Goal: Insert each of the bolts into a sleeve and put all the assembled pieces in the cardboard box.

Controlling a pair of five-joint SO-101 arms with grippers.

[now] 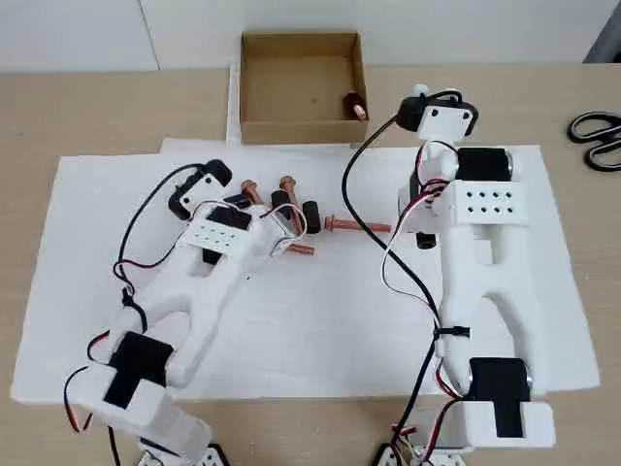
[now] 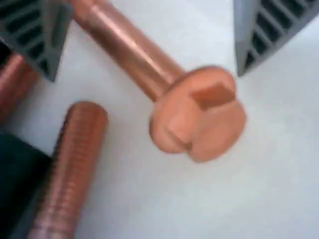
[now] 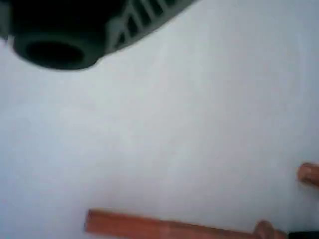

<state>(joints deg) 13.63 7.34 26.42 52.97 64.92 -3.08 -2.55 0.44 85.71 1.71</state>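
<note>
**Mia:** On the white mat (image 1: 320, 320), what is the left claw (image 2: 147, 55) doing?

**Tom:** Its two grey fingers (image 2: 264, 35) have ribs on them. They are wide apart, one on each side of a copper bolt (image 2: 197, 114). They do not touch it. The bolt has a smooth round stem and a wide flat head with a blocky bump on top.

**Mia:** What is beside it?

**Tom:** A ridged bolt (image 2: 70, 164) with tiny rings all along it. A black piece (image 2: 15, 184) lies right against it. I cannot tell if the bolt goes inside.

**Mia:** And the right claw (image 3: 99, 30)?

**Tom:** It is clamped on a black sleeve (image 3: 52, 52). That is a short round tube with a hole in its end. A long bolt (image 3: 164, 226) lies flat on the mat near it.

**Mia:** Where is the cardboard box (image 1: 254, 87)?

**Tom:** At the back of the wooden table (image 1: 97, 107), just past the mat. It is brown, square and open on top. One joined piece (image 1: 354, 105), a dark sleeve with a copper end, lies in its right corner. Scissors (image 1: 597, 136) with black handles lie far off to the right.
</note>
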